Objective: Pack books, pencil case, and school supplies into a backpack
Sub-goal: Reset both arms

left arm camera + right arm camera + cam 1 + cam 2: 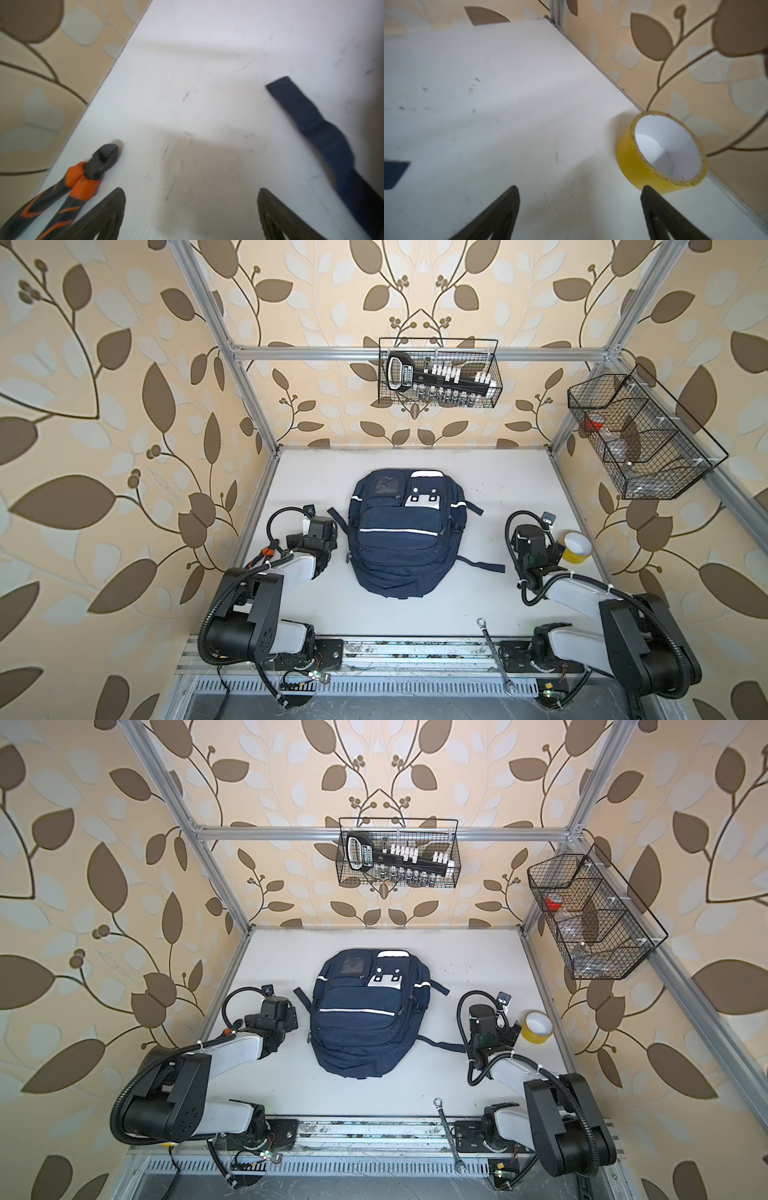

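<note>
The backpack (399, 547) lies on the table (415, 614) between pliers (83, 174) and tape roll (577, 549).

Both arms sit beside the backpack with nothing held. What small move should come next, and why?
Probably just draw both arms back to rest. The backpack lies flat and looks closed, no books, case or supplies show on the table, and the left end effector and right end effector are open and empty. Tape and pliers lie near them.

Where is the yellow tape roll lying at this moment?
In both top views the yellow tape roll lies flat on the white table at its right edge, close beside the right gripper and well apart from the backpack.
</note>
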### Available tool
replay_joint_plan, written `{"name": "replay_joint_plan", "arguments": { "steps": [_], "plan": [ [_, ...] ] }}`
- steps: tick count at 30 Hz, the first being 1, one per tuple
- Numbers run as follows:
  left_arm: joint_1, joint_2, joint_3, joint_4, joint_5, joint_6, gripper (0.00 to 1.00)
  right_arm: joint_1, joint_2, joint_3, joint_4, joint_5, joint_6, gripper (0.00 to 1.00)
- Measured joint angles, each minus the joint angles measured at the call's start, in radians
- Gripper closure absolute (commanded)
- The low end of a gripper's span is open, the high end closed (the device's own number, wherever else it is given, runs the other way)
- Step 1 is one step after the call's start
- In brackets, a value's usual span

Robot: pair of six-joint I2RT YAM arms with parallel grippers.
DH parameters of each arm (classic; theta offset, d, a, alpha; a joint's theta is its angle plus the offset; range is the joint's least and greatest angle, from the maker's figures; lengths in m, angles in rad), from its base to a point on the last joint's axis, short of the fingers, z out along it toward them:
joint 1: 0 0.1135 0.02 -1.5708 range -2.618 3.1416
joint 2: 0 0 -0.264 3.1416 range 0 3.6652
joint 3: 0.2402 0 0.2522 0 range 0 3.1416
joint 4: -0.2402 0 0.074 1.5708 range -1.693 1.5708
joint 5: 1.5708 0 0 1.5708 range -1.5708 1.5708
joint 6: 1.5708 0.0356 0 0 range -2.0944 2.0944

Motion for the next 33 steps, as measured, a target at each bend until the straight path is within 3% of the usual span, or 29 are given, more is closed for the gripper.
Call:
{"name": "replay_joint_plan", "arguments": {
  "steps": [5,8,12,33],
  "plan": [
    [0.011,0.114,-0.059,0.345,0.093,0.058,0.01,-0.105,0.063,-0.077,0.368,-0.229,-0.082,0.00],
    [0.028,0.146,-0.062,0.383,0.135,0.068,0.01,-0.143,0.222,-0.074,0.553,-0.354,-0.117,0.00],
    [0.058,0.146,-0.061,0.420,0.178,0.069,0.01,-0.145,0.269,-0.066,0.601,-0.467,-0.147,0.00],
    [0.066,0.146,-0.061,0.447,0.222,0.069,0.01,-0.145,0.263,-0.061,0.649,-0.536,-0.173,0.00]
  ]
}}
